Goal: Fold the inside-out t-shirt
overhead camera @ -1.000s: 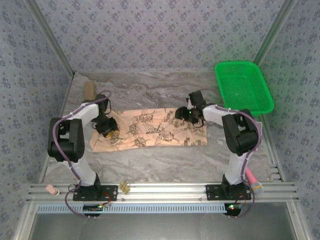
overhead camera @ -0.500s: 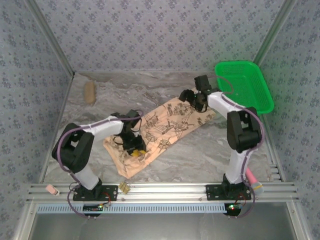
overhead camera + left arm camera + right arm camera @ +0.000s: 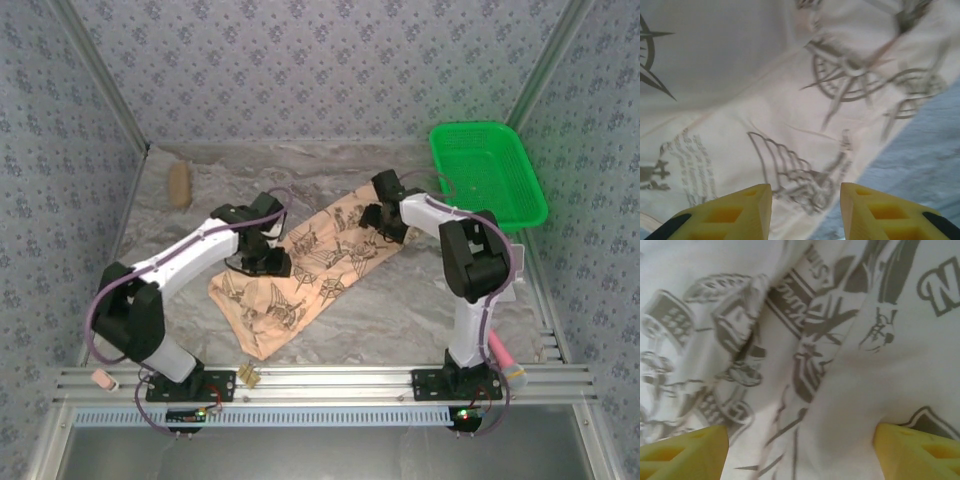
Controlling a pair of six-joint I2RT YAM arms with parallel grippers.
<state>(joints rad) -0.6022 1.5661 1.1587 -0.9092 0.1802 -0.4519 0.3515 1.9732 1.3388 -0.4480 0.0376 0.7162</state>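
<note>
The tan t-shirt (image 3: 315,270) with dark compass and ship prints lies folded in a long strip, slanting from the near left to the far right of the marble table. My left gripper (image 3: 263,259) hovers over the strip's left edge. In the left wrist view its yellow fingers (image 3: 735,216) stand open just above the printed cloth (image 3: 790,130), with bare table (image 3: 925,150) to the right. My right gripper (image 3: 381,216) is at the strip's far right end. Its fingers (image 3: 682,452) are spread wide, open, with wrinkled shirt cloth (image 3: 840,405) bulging between them.
A green plastic basket (image 3: 487,172) sits at the back right, close to the right arm. A tan oblong object (image 3: 179,184) lies at the back left. Small items rest on the front rail (image 3: 250,374), and a pink one (image 3: 503,352) lies by the right base.
The shirt swung from lying level to a diagonal. The left gripper has since moved off the near-left end toward the far side; the right gripper shifted slightly nearer and left.
</note>
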